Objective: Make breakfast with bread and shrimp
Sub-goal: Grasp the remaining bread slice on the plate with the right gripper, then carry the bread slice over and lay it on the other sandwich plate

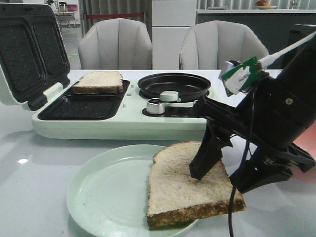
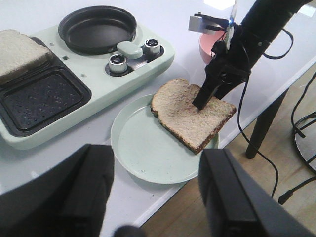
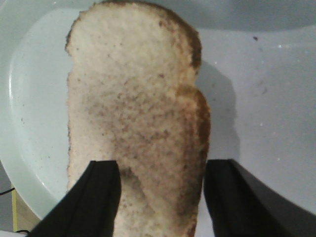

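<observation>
The tabletop [image 1: 29, 163] carries a pale green sandwich maker [image 1: 123, 121] with its lid [image 1: 29, 54] standing open. One slice of bread [image 1: 98, 81] already lies in the far grill compartment of this machine. The near compartment [image 1: 81, 106] beside it is bare, and the round black pan [image 1: 174, 85] on the other half of the machine holds nothing.

In front of the machine sits a pale green plate [image 1: 98, 192]. The second slice of bread [image 1: 190, 185] lies partly on this plate and hangs over its rim toward the right arm. The right tool [image 1: 232, 175] is spread wide and straddles this slice; one finger [image 1: 205, 158] touches its top face, the other is beyond its edge. It is not yet gripping the slice. The left tool [image 2: 153, 197] is also spread wide, holds nothing, and hovers well apart from the plate.

A pink bowl [image 2: 207, 47] stands behind the right arm. I cannot see any shrimp in these views.

In my judgement the task is at an early stage: one slice is placed, the second slice waits to be picked up, and the shrimp part is not begun.
</observation>
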`<state>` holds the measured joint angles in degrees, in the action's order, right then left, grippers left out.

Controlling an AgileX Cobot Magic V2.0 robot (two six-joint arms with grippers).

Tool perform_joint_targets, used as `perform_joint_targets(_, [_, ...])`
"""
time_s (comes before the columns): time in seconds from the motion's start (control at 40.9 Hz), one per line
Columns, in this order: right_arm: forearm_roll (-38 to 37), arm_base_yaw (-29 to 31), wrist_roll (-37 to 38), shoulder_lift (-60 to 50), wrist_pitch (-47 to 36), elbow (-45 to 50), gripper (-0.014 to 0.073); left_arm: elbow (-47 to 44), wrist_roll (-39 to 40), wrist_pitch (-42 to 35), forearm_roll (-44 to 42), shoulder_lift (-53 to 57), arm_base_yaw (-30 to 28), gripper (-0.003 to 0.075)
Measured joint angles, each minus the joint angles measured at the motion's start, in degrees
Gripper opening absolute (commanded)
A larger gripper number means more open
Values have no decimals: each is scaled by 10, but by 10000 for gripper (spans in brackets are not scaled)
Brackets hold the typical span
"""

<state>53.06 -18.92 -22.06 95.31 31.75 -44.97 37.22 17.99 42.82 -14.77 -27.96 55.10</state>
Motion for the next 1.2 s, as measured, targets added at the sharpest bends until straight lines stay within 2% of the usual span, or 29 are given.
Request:
perform_joint_targets(0.22, [0,-1,-1,9,10,-15,196,0,0,0,0,0,0,434])
perform_joint_targets(0.465, [-4,-1,-1,-16,20,-15,66,0,0,0,0,0,0,434])
perform_joint_targets(0.685, [-12,-1,-3,-106,36,-31,52,0,0,0,0,0,0,434])
perform_joint_targets(0.856, [14,-6,-3,-137,35,-94,52,0,0,0,0,0,0,434])
perform_joint_targets(1.052, [52,-45,-3,-93,-35,-173,52,0,0,0,0,0,0,434])
perform_joint_targets(1.199, [81,-86,-3,-7,-79,-249,52,0,0,0,0,0,0,434])
